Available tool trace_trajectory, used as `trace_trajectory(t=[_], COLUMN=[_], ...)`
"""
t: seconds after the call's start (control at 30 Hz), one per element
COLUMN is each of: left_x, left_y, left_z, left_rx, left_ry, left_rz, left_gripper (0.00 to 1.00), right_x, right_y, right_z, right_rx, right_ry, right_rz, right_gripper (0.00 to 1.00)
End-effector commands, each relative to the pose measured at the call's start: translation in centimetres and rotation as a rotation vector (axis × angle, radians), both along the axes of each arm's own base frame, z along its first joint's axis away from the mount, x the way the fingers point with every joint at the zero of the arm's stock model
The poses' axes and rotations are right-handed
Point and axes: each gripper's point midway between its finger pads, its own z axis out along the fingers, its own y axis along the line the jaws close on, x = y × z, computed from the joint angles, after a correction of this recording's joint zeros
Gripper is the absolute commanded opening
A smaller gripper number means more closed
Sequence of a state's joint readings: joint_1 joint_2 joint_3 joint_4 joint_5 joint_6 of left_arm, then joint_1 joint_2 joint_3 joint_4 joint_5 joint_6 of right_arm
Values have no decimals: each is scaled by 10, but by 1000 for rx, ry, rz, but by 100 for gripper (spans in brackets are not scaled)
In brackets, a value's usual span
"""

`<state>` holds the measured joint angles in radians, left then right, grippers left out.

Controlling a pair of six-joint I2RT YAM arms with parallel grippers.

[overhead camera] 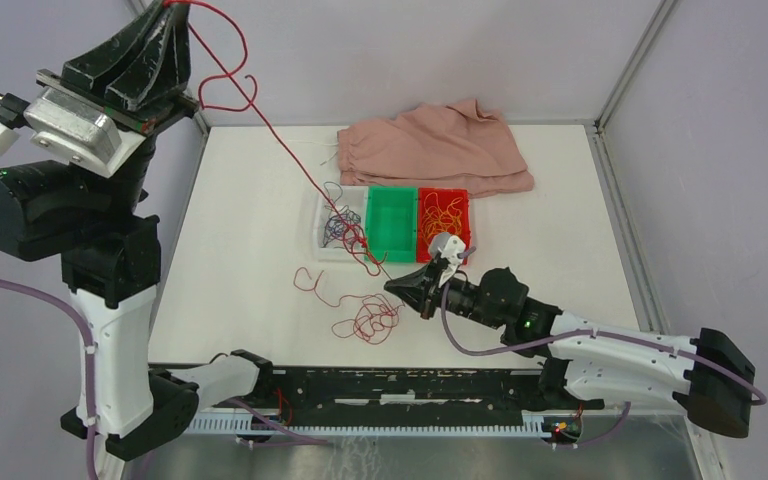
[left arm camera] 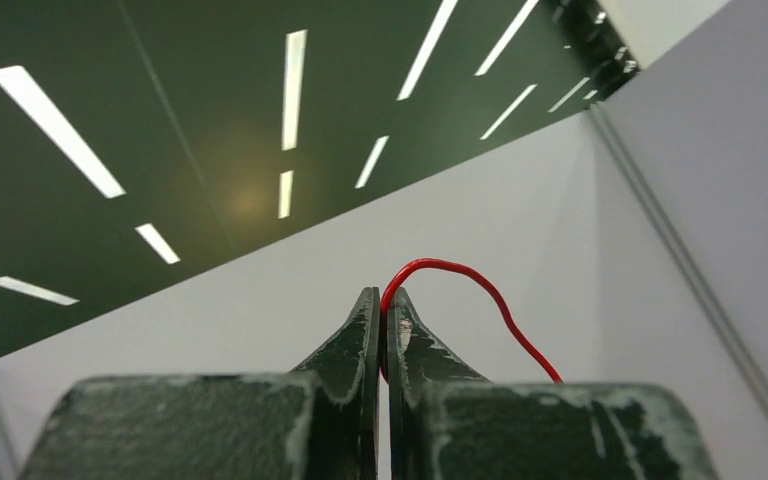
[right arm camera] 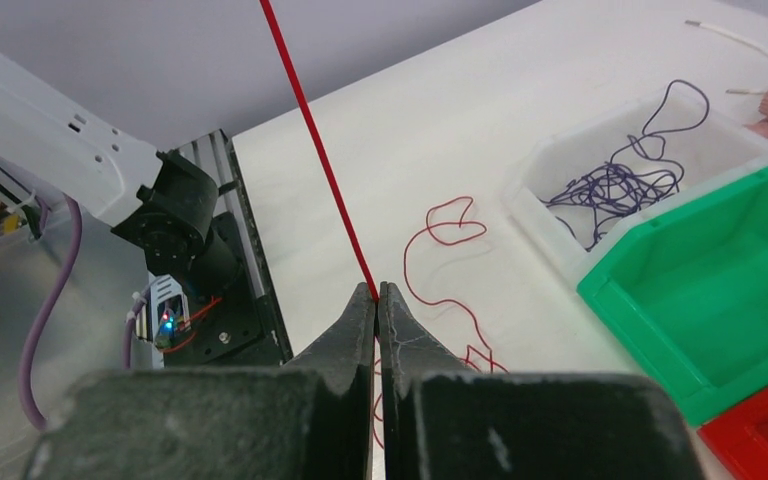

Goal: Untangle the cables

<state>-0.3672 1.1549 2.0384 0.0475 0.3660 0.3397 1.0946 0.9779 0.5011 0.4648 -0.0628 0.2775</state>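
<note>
Left gripper [overhead camera: 167, 6] is raised high at far left, fingers pressed together on the red cable [overhead camera: 282, 152]. The cable runs taut down and right to the right gripper [overhead camera: 394, 287], also pinching it, just near of the bins. Slack red loops lie on the table [overhead camera: 240, 200] left of that gripper; purple cable [overhead camera: 338, 226] in the clear bin [overhead camera: 322, 238], yellow cable [overhead camera: 448, 216] in the red bin [overhead camera: 444, 192].

Bright, even light with faint shadows on the desk [overhead camera: 250, 200]. Ceiling strips [left arm camera: 295, 90] glare overhead; near jaws blur slightly.
</note>
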Motion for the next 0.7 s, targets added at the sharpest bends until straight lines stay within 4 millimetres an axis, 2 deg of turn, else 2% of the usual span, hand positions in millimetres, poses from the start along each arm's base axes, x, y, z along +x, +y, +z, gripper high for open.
trace_trajectory(t=[0.0,0.13,0.17,0.23,0.27,0.3,0.33,0.43,0.47,0.53,0.6,0.67], left_x=[-77,-93,-92,-81,-72,-69,-71,-65,-60,-53,-50,-52], left_y=[90,101,95,64,42,24,3,-30,-36,-42,-47,-48], left_z=[70,78,79,71,57,42,23,-20,-30,-44,-53,-54], left_rx=[-348,-400,-377,-247,-175,-108,-19,113,132,161,183,182], left_ry=[-382,-450,-428,-308,-236,-193,-165,-21,24,88,124,133], left_rz=[285,298,261,131,31,-55,-153,-323,-348,-373,-392,-406], left_gripper=[3,3,3,3,3,3,3,3,3,3,3,3], right_x=[2,2,0,-5,-5,-4,-2,3,7,12,17,16], right_y=[-26,-34,-33,-26,-19,-14,-7,10,15,23,32,46], right_z=[-70,-71,-68,-53,-37,-23,-3,57,75,109,143,165], right_rx=[-220,-225,-212,-174,-148,-127,-95,-6,10,33,75,104], right_ry=[112,125,127,108,95,86,70,17,-4,-61,-120,-157], right_rz=[-71,-83,-73,-19,-5,6,17,38,36,40,48,89], right_gripper=[1,1,1,4,25,41,52,75,79,81,81,81])
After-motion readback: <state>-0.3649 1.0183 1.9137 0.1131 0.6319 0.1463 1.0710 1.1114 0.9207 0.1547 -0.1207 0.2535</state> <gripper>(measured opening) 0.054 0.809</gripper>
